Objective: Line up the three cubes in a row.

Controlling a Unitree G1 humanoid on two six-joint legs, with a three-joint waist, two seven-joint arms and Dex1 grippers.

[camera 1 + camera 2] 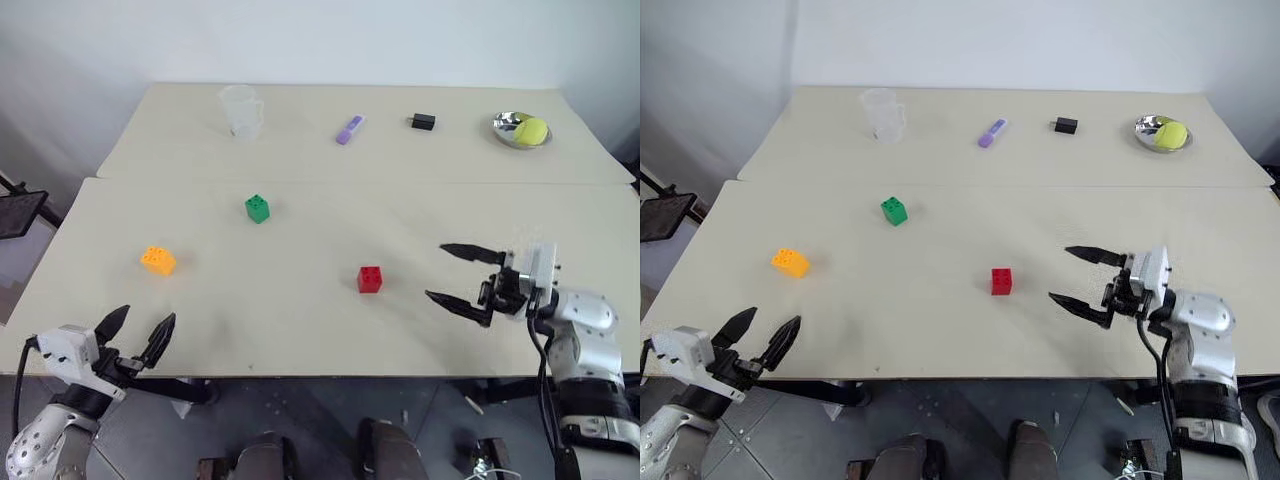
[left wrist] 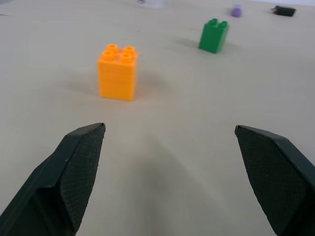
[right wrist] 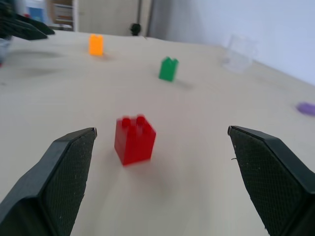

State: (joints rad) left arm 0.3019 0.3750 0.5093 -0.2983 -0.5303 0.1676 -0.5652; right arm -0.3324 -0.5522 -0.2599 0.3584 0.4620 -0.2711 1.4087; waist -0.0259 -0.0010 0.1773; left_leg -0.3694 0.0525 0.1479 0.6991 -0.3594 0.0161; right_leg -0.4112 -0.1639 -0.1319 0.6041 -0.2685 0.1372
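From the head camera, the red cube (image 1: 370, 279) sits mid-table toward the near edge, just beside the spread-fingered, empty right gripper (image 1: 463, 280). The orange-yellow cube (image 1: 158, 260) lies near the left edge, ahead of the spread, empty left gripper (image 1: 138, 333); the green cube (image 1: 257, 208) stands farther back, between them.

Left wrist: the orange-yellow cube stands apart ahead of the parted fingers (image 2: 74, 172).

Right wrist: the red cube stands between the parted fingers (image 3: 64, 172), untouched.

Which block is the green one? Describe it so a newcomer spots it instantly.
Start at the clear plastic cup on the far table. Come toward the robot onto the near table: the green block stands alone there. It is the farthest of three studded blocks, beyond the orange-yellow block and the red block.
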